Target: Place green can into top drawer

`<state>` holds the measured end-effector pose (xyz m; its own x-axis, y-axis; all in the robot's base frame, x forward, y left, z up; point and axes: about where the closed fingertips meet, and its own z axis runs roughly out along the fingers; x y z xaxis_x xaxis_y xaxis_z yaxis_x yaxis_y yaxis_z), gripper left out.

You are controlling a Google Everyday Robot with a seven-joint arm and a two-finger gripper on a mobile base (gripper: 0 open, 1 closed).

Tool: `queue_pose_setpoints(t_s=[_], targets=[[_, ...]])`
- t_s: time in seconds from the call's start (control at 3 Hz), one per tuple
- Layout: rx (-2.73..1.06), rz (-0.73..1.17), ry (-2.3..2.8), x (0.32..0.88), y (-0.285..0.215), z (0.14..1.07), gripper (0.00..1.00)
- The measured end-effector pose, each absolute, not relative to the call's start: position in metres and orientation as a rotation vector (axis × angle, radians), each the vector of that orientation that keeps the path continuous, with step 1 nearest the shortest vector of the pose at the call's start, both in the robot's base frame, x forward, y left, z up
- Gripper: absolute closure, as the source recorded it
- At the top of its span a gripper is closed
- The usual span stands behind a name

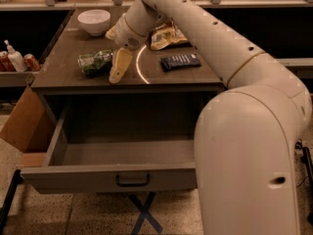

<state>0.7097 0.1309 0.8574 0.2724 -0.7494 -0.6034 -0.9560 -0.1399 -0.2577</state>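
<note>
The green can (95, 62) lies on its side on the left part of the dark cabinet top (63, 75). My gripper (119, 67) hangs down just to the right of the can, close against its right end, low over the top. The top drawer (112, 177) is pulled wide open below and shows nothing inside; its dark pull handle (133, 181) sits at the centre of its front. My arm (244, 106) fills the right side of the view and hides the drawer's right end.
A white bowl (94, 21) stands at the back left of the cabinet top. Snack bags (166, 35) lie at the back centre, a dark blue packet (180, 61) to the right. A cardboard box (24, 126) leans left of the drawer. Red cans (32, 61) and a bottle (14, 58) stand on a left shelf.
</note>
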Motion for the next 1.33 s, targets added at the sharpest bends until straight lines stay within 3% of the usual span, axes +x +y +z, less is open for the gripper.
queue_pose_setpoints(t_s=[0.33, 1.33], targets=[[-1.948, 0.454, 1.534, 0.714, 0.146, 0.855, 0.19], [-1.967, 0.479, 1.509, 0.712, 0.165, 0.86, 0.89]])
